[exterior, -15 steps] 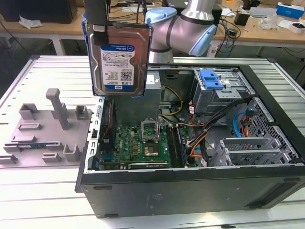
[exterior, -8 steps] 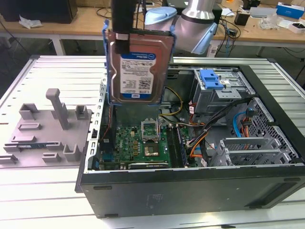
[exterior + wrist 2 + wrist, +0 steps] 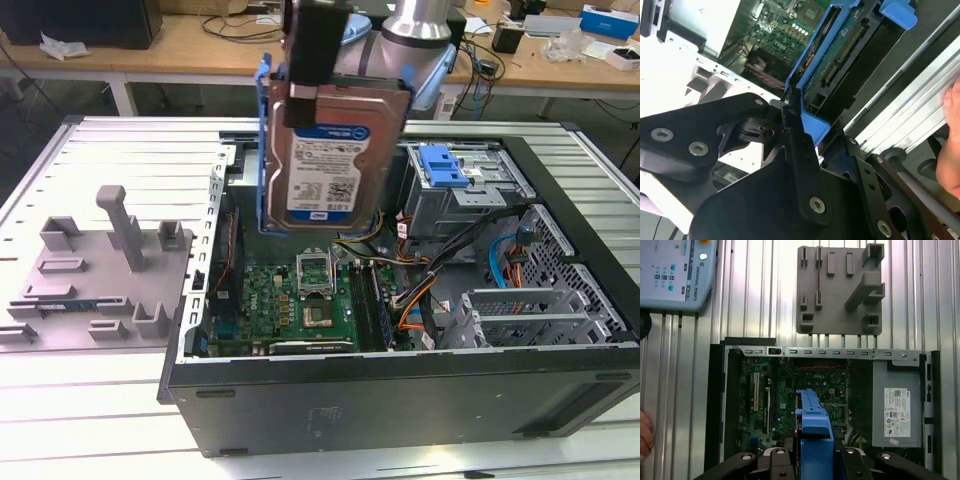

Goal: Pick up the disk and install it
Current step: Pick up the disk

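Grips, with the black metal tool (image 3: 305,98) closed tight on the upper edge, the flat rectangular silver metal disk (image 3: 330,150) with a white-and-blue label and a blue plastic carrier bracket. Hangs it upright, label face toward the exterior view, above the open black computer case (image 3: 400,400) lying on its side on the ribbed aluminium tabletop (image 3: 120,150). Carries it high, most likely to clear the case wall and the loose cables inside. Pinches, in the second wrist view, the bare metal faces between 2 black fingers (image 3: 799,145) rather than the blue rim of the bracket, with the disk (image 3: 840,55) running straight out from the tool (image 3: 792,112). Seems a sensible hold, since the metal body gives a firm surface and spares the label and the connector side. Looks down, in the first wrist view, past the blue bracket (image 3: 812,427) onto the green circuit board (image 3: 790,390) and the silver power supply box (image 3: 895,410), so appears poised over the middle of the case. Hangs near, but not in, the grey metal drive cage topped by a small blue ribbed plastic latch (image 3: 445,165) on the exterior view's right, so not yet installed. Sits well apart from the grey plastic fixture with upright posts (image 3: 110,260), which stands beside the case on the exterior view's left. Has a person's hand (image 3: 952,145) at the margin, apart from the disk, near a grey control pendant (image 3: 675,270), presumably standing by.
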`<action>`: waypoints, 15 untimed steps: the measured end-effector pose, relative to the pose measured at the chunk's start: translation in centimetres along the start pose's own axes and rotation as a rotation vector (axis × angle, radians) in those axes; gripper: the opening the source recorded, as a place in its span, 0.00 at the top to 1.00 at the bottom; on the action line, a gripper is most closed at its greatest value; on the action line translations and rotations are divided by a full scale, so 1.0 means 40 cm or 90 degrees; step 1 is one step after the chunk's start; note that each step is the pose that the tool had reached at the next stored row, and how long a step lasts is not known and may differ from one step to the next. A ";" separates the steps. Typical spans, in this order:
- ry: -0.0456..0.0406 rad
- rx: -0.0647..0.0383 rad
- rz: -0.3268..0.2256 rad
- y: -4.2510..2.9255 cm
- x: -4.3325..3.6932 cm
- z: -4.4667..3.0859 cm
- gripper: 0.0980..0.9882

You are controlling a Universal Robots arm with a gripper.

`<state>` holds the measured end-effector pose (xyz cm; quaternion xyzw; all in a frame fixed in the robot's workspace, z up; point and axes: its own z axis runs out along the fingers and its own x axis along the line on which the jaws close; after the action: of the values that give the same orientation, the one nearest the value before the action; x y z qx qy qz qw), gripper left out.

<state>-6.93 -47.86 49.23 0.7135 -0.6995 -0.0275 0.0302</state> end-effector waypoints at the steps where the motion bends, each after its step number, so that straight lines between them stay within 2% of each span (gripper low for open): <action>1: 0.0000 0.000 0.000 -0.008 0.005 -0.001 0.70; 3: -0.0001 -0.001 0.000 -0.040 0.022 -0.003 0.70; 7: -0.0003 -0.002 0.000 -0.076 0.041 -0.006 0.70; 10: -0.0006 -0.005 0.000 -0.124 0.055 -0.010 0.70; 12: -0.0006 -0.007 0.000 -0.140 0.060 -0.011 0.70; 15: -0.0007 -0.007 0.000 -0.146 0.063 -0.011 0.70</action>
<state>-1.05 -50.25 49.21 0.7133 -0.6993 -0.0319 0.0339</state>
